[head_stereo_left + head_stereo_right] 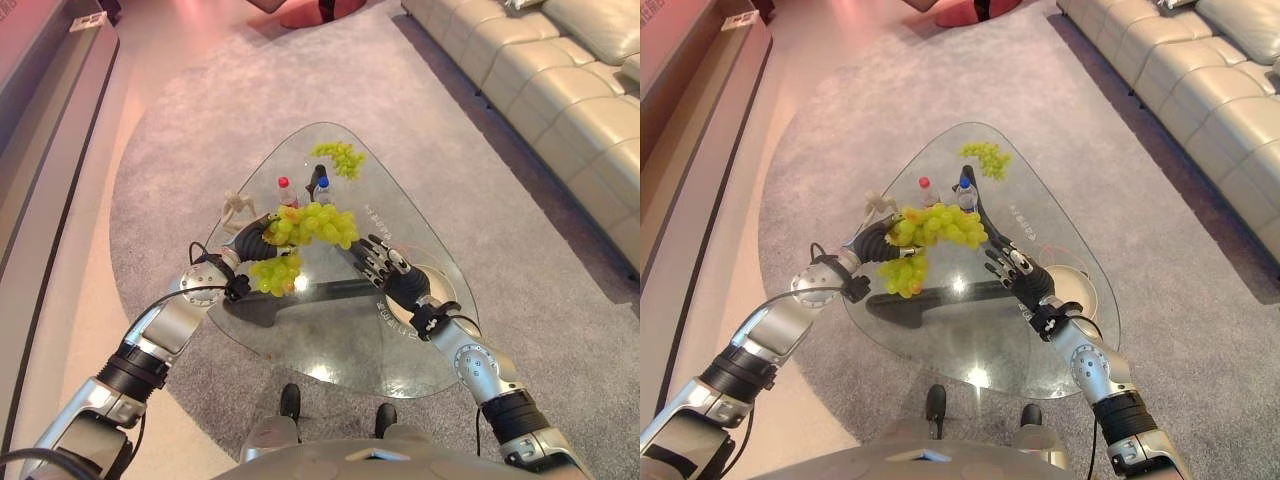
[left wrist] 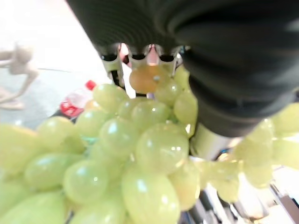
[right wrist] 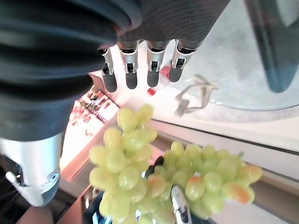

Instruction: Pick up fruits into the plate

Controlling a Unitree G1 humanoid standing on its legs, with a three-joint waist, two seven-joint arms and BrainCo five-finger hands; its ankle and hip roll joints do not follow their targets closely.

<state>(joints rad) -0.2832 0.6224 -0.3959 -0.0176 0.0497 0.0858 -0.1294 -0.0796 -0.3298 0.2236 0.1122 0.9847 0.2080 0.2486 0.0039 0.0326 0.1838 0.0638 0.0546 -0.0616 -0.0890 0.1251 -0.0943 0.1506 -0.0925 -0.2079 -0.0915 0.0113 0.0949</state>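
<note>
1. The robot's left hand (image 1: 252,240) is curled round a large bunch of green grapes (image 1: 312,226), held in the air above the triangular clear glass table (image 1: 340,340); part of the bunch trails down below the hand toward the glass, so the hold looks to be near the middle of the cluster.
2. The right hand (image 1: 378,264) hovers just right of the bunch with its fingers straight and relaxed, holding nothing; in its wrist view the fingers stand apart from the grapes.
3. The round pale plate (image 1: 445,290) lies near the table's right edge, partly under the right wrist – the carry therefore has to run rightward and nearer.
4. To do the step well, the left hand should likely keep its curl firm but not crushing, since loose grapes may drop off; it should lift the hanging part clear of the glass before crossing; the right hand would do best to move off the plate, or support the cluster from below.
5. Lowering until the grapes rest on the plate before the fingers let go seems safest.
6. Counts: two bunches of grapes – the held one and a smaller green bunch (image 1: 340,157) at the far end; two small bottles, one red-capped (image 1: 284,189), one blue-capped (image 1: 322,188); one pale figurine (image 1: 234,208) at the left edge; one plate.
</note>
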